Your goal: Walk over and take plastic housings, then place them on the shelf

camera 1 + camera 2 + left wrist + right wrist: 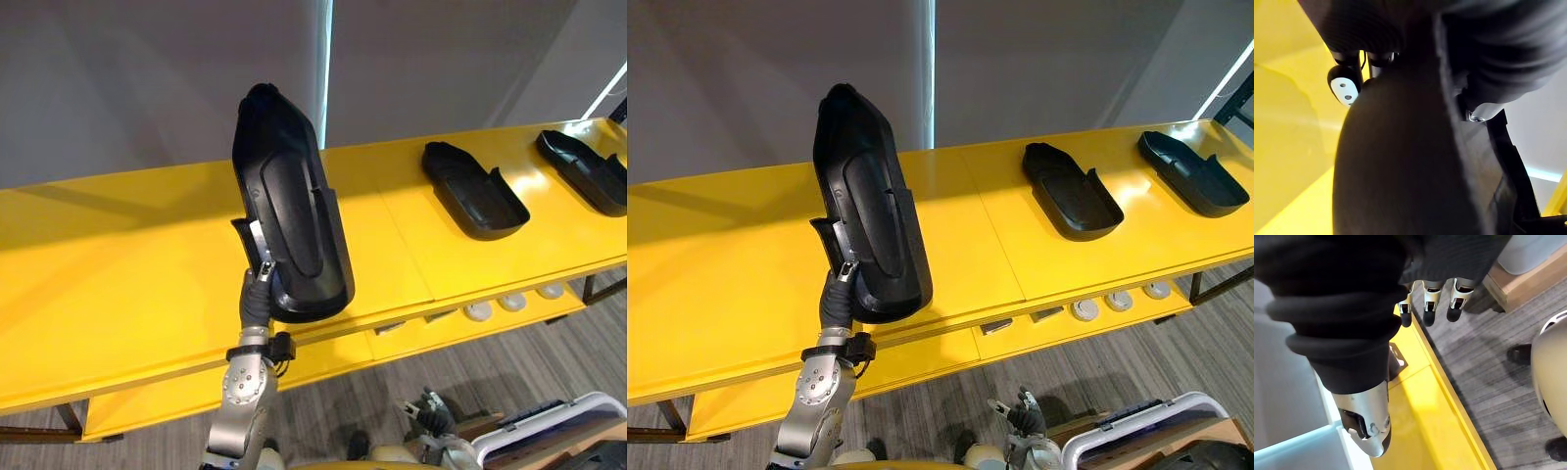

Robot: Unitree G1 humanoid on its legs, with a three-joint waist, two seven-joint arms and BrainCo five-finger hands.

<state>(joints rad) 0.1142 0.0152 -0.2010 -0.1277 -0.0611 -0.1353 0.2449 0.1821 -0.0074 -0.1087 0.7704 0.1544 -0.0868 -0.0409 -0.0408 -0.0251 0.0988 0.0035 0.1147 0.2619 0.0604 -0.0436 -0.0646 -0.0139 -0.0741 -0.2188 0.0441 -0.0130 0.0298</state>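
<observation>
Left eye view: the left hand point(261, 266) is clamped on the lower edge of a black plastic housing point(289, 211), upright over the yellow shelf point(118, 264). Farther right, two more housings point(474, 189) lie flat. The right hand point(1430, 301) hangs with relaxed fingers.

Bright even light, glare on yellow shelf point(127, 264), soft shadows

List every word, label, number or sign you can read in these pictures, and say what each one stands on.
No text can be read anywhere.
Black housing gripped by the left hand: no print visible.
Middle housing and far-right housing, lying on the yellow shelf: no print visible.
White round parts on the lower level: too small to tell.
Right hand: no lettering.
</observation>
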